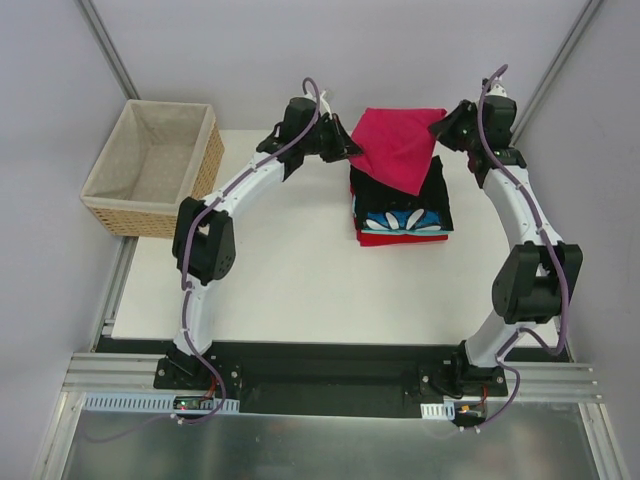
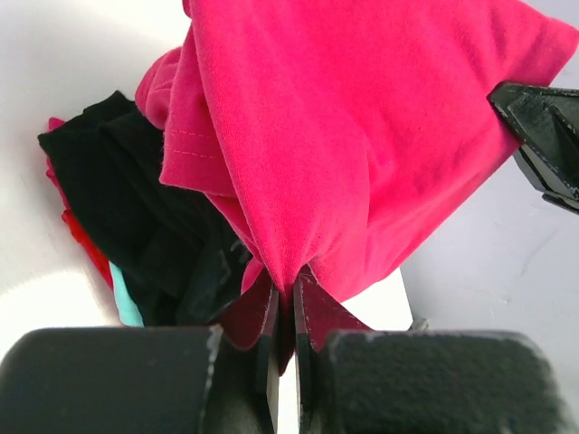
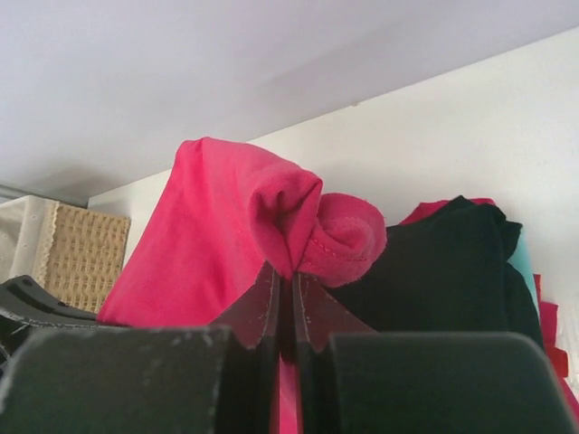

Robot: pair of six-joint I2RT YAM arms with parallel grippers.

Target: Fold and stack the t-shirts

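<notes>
The crimson-pink t-shirt (image 1: 400, 145) hangs folded between both grippers above the stack at the back of the table. My left gripper (image 1: 352, 150) is shut on its left edge, and my right gripper (image 1: 437, 128) is shut on its right corner. In the left wrist view the pink t-shirt (image 2: 362, 136) is pinched between the fingers (image 2: 262, 312). In the right wrist view a bunched hem of the pink t-shirt (image 3: 298, 221) sits in the jaws. Under it lies a stack: a black t-shirt (image 1: 438, 190) with a blue-white print, a light-blue one and a red one (image 1: 400, 238).
A woven wicker basket (image 1: 150, 165) with beige lining stands at the table's back left corner, beside the left arm. The white table (image 1: 290, 280) ends close behind the stack, with grey walls all around.
</notes>
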